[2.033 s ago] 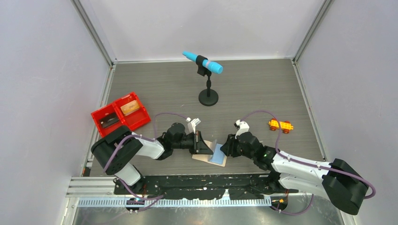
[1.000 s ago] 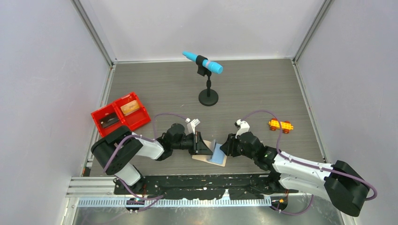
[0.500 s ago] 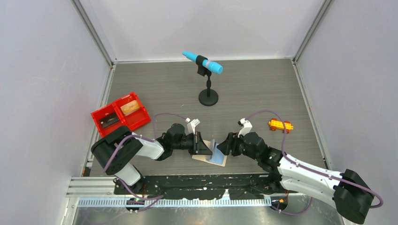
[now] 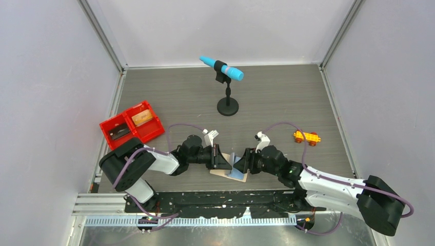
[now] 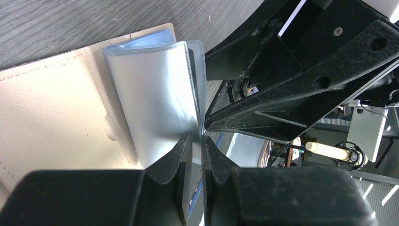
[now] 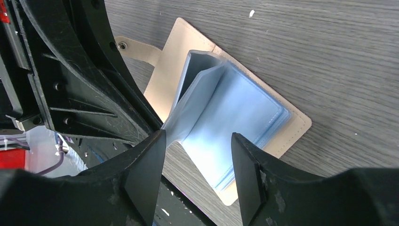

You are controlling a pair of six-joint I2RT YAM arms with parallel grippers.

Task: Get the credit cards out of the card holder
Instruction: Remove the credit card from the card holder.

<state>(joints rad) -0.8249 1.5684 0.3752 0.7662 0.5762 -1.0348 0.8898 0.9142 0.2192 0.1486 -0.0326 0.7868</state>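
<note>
The tan card holder (image 4: 221, 172) lies spread open on the table between my two arms, its tab (image 6: 136, 49) pointing left. My left gripper (image 5: 198, 142) is shut on one clear plastic sleeve (image 5: 155, 94) and holds it upright off the cover (image 5: 56, 108). My right gripper (image 6: 197, 153) is open, its fingers (image 6: 247, 165) straddling the lower edge of the flat blue sleeve stack (image 6: 235, 117), close to the raised sleeve. No card shows in the sleeves. A tan-orange credit card (image 4: 142, 117) and a dark one (image 4: 119, 132) lie in the red tray.
The red two-compartment tray (image 4: 155, 131) sits at the left edge of the table. A blue microphone on a black stand (image 4: 227, 105) is behind the holder. An orange-yellow toy brick car (image 4: 307, 137) lies to the right. The arm bases line the near edge.
My right gripper has opened wider and slid left, closer to the raised sleeve. My left gripper has kept its pinch on the sleeve and has not moved.
</note>
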